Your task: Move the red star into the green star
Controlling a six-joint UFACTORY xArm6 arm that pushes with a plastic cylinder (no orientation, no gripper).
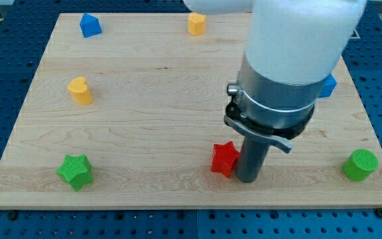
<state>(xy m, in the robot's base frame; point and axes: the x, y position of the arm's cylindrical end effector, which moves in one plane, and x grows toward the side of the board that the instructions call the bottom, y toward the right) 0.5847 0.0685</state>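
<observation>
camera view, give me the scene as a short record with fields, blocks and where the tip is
board: wooden table top
red star: low centre, touching my tip on its left side
my tip: just right of the red star
green star: bottom left, far from the red star
green cylinder: bottom right
yellow heart: left
blue block: top left
yellow block: top centre
second blue block: right, partly hidden by the arm

The red star point(225, 159) lay flat near the board's bottom edge, right of centre — I saw it touching my rod on the rod's left side. The green star point(75, 171) sat well apart — bottom-left corner.
</observation>
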